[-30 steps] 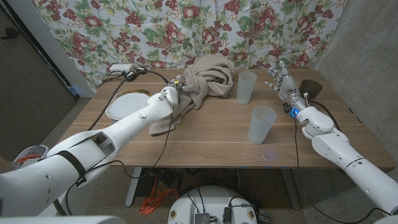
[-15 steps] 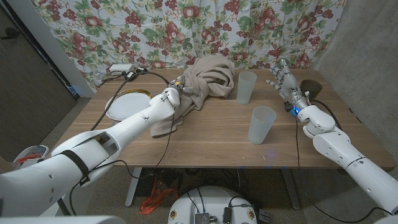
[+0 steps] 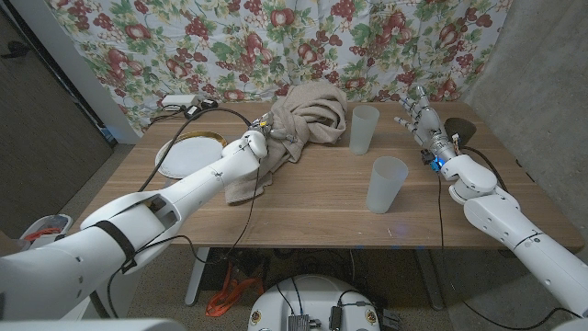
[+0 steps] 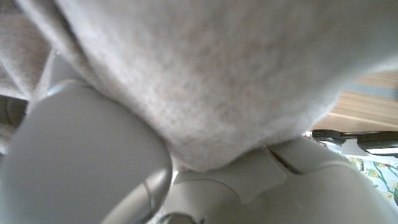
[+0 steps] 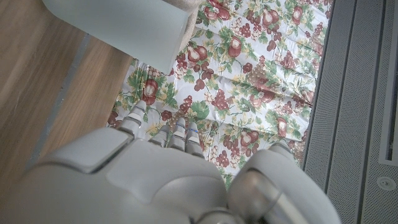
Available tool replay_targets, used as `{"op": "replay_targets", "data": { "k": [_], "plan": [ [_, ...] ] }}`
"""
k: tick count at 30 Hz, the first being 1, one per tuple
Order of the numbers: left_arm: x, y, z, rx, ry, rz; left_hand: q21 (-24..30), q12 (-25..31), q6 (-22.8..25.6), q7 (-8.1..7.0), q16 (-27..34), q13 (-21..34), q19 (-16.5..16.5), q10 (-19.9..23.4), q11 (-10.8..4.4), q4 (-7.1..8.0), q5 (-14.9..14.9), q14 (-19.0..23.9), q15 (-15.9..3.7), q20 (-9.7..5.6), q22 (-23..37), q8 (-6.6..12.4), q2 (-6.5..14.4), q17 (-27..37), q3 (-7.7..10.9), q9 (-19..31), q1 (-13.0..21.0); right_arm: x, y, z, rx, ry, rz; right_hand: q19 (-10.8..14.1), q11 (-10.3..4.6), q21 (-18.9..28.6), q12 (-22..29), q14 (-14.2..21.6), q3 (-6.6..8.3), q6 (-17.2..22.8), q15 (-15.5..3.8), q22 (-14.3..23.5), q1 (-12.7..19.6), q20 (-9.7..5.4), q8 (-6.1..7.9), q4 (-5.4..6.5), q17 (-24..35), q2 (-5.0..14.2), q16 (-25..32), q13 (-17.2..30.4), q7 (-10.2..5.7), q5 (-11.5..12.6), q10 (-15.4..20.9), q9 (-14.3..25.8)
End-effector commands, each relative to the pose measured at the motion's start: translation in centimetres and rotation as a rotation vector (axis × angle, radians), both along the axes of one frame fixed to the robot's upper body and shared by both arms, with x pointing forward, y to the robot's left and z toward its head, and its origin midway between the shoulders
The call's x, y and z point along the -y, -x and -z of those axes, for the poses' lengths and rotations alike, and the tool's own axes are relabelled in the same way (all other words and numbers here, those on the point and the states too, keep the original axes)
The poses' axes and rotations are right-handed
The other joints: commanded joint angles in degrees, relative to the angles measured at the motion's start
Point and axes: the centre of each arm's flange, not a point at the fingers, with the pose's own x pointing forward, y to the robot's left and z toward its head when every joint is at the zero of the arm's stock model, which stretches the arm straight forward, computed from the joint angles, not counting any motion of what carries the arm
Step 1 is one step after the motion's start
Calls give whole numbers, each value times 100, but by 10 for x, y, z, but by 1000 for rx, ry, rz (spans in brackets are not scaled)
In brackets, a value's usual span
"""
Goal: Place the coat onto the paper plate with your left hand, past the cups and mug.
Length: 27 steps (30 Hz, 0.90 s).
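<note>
The beige coat (image 3: 310, 112) lies heaped at the table's back middle, with a flap trailing toward the front (image 3: 244, 187). My left hand (image 3: 260, 139) grips the heap's left side, fingers buried in the fabric. In the left wrist view the coat (image 4: 217, 74) presses right against that hand (image 4: 93, 162). The white paper plate (image 3: 187, 152) lies at the back left, apart from the coat. Two translucent cups (image 3: 365, 129) (image 3: 387, 184) stand right of the coat. My right hand (image 3: 420, 118) is open, fingers stretched out, in front of a dark mug (image 3: 461, 130).
A power strip with cables (image 3: 182, 102) lies at the back left corner. The flowered curtain (image 3: 230, 46) hangs right behind the table. In the right wrist view a cup (image 5: 124, 25) stands beyond my right hand (image 5: 143, 174). Bare wood (image 3: 312, 202) spans the front.
My left arm has edged a little to the right into the coat, and the trailing flap has shifted slightly with it. The right hand has barely moved.
</note>
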Motion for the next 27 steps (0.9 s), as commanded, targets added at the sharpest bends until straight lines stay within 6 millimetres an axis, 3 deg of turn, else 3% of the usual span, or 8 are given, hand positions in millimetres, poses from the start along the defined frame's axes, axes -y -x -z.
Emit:
{"op": "replay_targets", "data": {
  "k": [1,6,12,27],
  "plan": [
    [-6,9,-2,111,35,-16,108,2516,1930,-363,2246,22,-34,885,-703,-244,-51,777,-903,-104,-71,2770,2112,-14,627,-66,3003,2,2,-3,3,5,10,9,-14,11,-11,-23,-27,44,-63,10,10,43,2,-1,-3,32,8,29,-17,-24,48,13],
    [-9,11,-2,153,56,-12,175,2529,2062,-378,2265,29,-118,995,-749,-241,2,735,-905,-210,-181,2855,2079,30,767,-171,3113,2,0,-3,-2,0,-2,28,-22,18,-12,-20,-30,41,-65,10,10,31,-2,-4,-3,30,9,29,-4,-24,55,13],
    [-11,19,-3,235,85,-15,229,2532,2095,-361,2283,32,-144,1036,-753,-232,42,725,-903,-277,-237,2900,2050,49,828,-204,3131,0,-3,-2,0,-5,-5,80,-22,32,-20,-16,-39,20,-68,9,9,167,-18,-8,-4,28,10,31,-5,-24,55,13],
    [-12,42,-9,403,128,-34,400,2530,2258,-361,2430,35,-216,1137,-754,-228,187,736,-920,-472,-381,2996,1945,79,978,-367,3172,-1,-7,3,-9,-15,-9,65,-28,18,-26,-9,-45,20,-78,9,16,87,-27,-16,-6,33,12,33,-5,-24,68,14]
  ]
}}
